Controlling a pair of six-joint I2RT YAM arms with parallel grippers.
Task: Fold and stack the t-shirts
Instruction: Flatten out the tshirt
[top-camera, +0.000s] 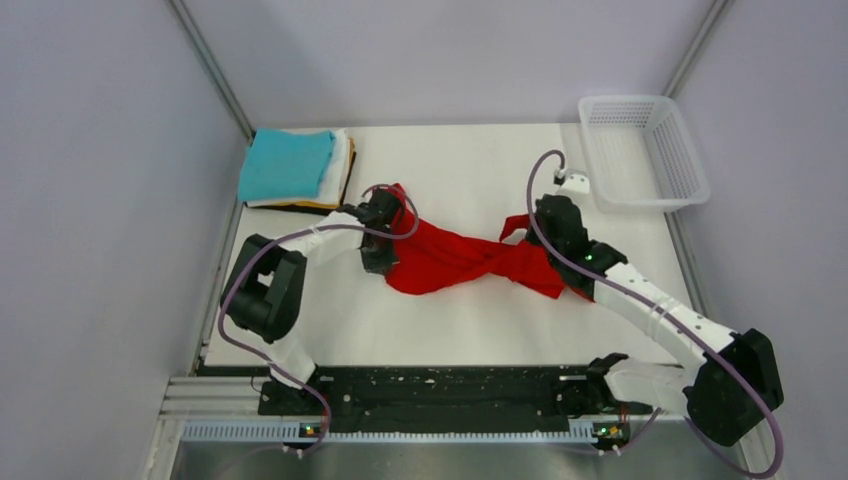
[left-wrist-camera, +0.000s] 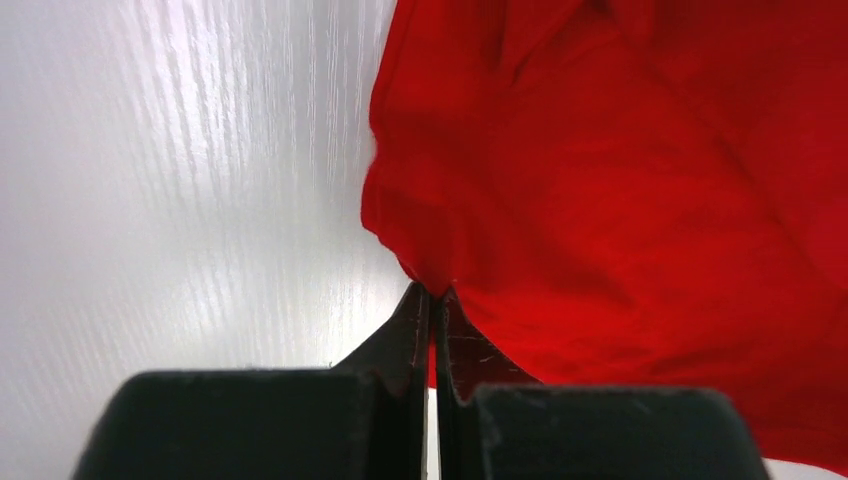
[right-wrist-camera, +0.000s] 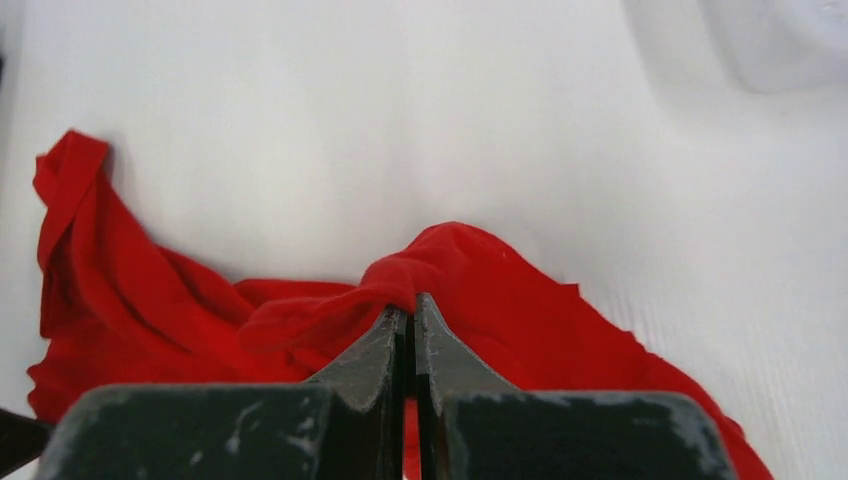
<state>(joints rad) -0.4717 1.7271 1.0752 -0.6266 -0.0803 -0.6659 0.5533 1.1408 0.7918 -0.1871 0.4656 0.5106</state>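
Top external first. Shows a neat stack (top-camera: 297, 172) at eleven o'clock on the table (top-camera: 470, 165), teal t-shirt (top-camera: 285, 163) on top, white, yellow-orange and dark layers peeking out beneath. Counts that part as done, by the look of it. Leaves the red t-shirt (top-camera: 450, 262) to do: lies bunched and twisted mid-table, nowhere near flat, no fold begun. Needs spreading, folding, then a carry over to the stack.

Finds the left gripper (left-wrist-camera: 432, 292) at the cloth's nine o'clock end, jaws pressed together on a pinch of red edge, plain from the left wrist. Finds the right gripper (right-wrist-camera: 408, 303) at the three o'clock end, likewise clamped tight on a raised ridge of red fabric. Puts the shirt strung between the two tools, sagging onto the table in the middle. Spots the white mesh basket (top-camera: 690, 195) at one o'clock, well apart from the cloth.
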